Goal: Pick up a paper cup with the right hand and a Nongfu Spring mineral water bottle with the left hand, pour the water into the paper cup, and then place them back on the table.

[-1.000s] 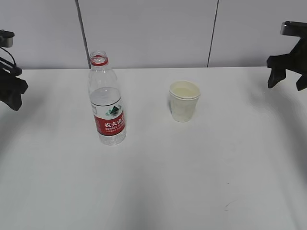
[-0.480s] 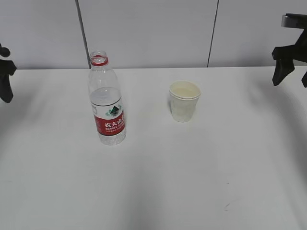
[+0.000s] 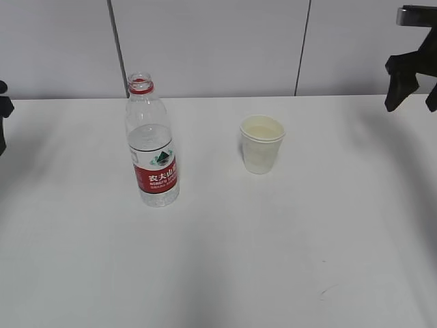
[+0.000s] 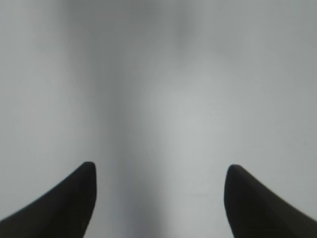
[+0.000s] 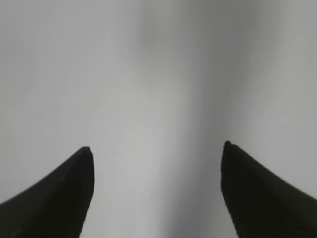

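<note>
Left hand (image 3: 3, 119) at far left edge, jaws wide, empty. Uncapped Nongfu Spring mineral water bottle (image 3: 153, 147) upright left of centre on table (image 3: 273, 260), partly full. Off-white paper cup (image 3: 261, 143) upright, well apart. Right hand (image 3: 413, 85) far right, jaws wide, empty.

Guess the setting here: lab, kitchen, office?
Most likely a robot test bench in a lab or office. A bare white table holds only a water bottle and a paper cup, before plain grey wall panels.
</note>
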Action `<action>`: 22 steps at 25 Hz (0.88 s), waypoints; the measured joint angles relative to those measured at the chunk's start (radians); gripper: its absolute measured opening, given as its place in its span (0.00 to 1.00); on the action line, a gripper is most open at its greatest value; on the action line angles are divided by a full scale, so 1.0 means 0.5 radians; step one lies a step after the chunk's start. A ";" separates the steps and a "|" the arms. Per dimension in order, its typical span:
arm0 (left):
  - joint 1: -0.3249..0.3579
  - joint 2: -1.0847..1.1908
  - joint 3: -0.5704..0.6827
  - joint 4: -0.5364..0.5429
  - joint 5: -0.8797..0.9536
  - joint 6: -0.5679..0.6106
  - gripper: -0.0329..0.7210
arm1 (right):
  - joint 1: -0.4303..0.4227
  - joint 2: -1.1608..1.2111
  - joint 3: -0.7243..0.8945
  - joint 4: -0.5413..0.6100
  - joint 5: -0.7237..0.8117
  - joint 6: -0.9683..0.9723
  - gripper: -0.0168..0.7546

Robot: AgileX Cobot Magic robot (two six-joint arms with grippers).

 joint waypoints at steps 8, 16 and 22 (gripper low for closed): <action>0.000 -0.053 -0.007 0.020 0.023 0.007 0.70 | 0.294 0.000 0.000 -0.032 0.004 -0.003 0.79; 0.000 -0.067 -0.007 -0.022 0.044 0.012 0.70 | 0.417 -0.041 0.000 -0.037 0.012 0.055 0.78; 0.000 -0.082 -0.007 -0.104 0.051 0.053 0.70 | 0.417 -0.247 0.000 -0.060 0.019 0.070 0.78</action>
